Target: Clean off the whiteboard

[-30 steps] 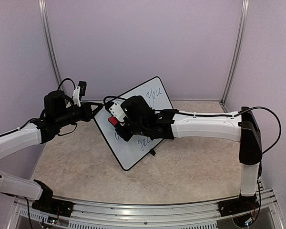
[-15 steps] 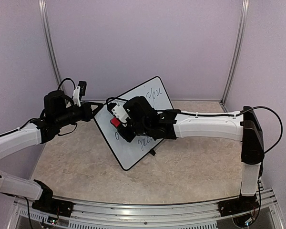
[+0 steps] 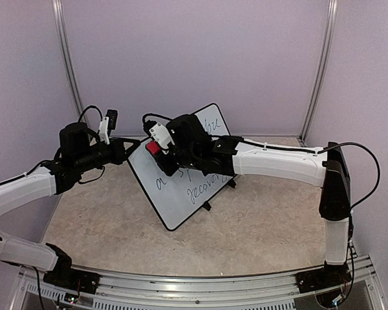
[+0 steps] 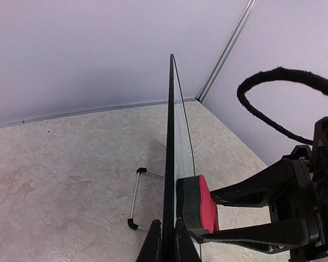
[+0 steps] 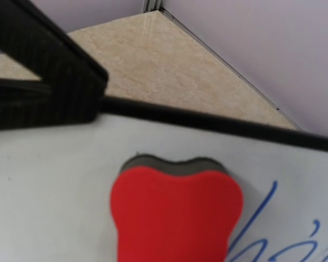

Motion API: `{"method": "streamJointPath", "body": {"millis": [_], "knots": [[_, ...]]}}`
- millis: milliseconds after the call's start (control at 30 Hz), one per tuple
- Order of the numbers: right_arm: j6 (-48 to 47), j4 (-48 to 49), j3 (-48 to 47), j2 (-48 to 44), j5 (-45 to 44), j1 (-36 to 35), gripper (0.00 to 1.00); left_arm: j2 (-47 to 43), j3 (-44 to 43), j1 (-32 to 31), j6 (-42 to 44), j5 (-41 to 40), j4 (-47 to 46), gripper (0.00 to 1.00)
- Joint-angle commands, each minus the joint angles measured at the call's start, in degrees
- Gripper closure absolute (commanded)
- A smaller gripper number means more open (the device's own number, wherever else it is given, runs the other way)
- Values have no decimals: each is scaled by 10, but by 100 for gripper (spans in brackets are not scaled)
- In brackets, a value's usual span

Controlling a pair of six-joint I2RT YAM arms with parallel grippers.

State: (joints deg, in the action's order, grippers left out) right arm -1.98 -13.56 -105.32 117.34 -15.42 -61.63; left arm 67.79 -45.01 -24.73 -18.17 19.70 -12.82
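The whiteboard (image 3: 181, 194) stands tilted on the table, with dark handwriting across its middle and upper right. My left gripper (image 3: 134, 143) is shut on the board's upper left edge; in the left wrist view its fingers (image 4: 153, 245) pinch the black rim of the edge-on board (image 4: 169, 136). My right gripper (image 3: 160, 152) is shut on the red eraser (image 3: 153, 148) and presses its dark felt against the board near that edge. The eraser shows in the left wrist view (image 4: 199, 204) and in the right wrist view (image 5: 177, 213), flat on the white surface (image 5: 54, 191). Blue strokes lie to its right.
The board's wire stand (image 4: 134, 199) sticks out behind it onto the beige tabletop (image 3: 265, 226). Purple walls close in the back and sides. A black cable loop (image 4: 284, 76) hangs off the right arm close to the board.
My right gripper has slid the eraser up the board toward its upper left edge, uncovering handwriting lower down. The left gripper and the board have held still.
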Motion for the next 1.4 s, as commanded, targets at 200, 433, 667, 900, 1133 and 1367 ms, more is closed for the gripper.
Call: {"method": "streamJointPath", "body": {"millis": [200, 433, 667, 900, 1133, 1367], "knots": [[35, 10, 120, -34, 0, 2, 73, -13, -12, -6, 3, 32, -47, 100], [40, 15, 131, -41, -2, 3, 73, -14, -12, -6, 4, 32, -46, 100], [36, 2, 59, -12, 18, 21, 73, -17, -11, -6, 6, 30, -44, 100], [29, -17, -7, 15, 27, 31, 73, -18, -12, -7, 7, 31, -44, 100], [42, -12, 39, 10, 36, 31, 74, -18, -13, -6, 6, 32, -44, 100], [61, 10, 132, -36, 34, 29, 74, -17, -12, -5, 4, 33, -45, 100]]}}
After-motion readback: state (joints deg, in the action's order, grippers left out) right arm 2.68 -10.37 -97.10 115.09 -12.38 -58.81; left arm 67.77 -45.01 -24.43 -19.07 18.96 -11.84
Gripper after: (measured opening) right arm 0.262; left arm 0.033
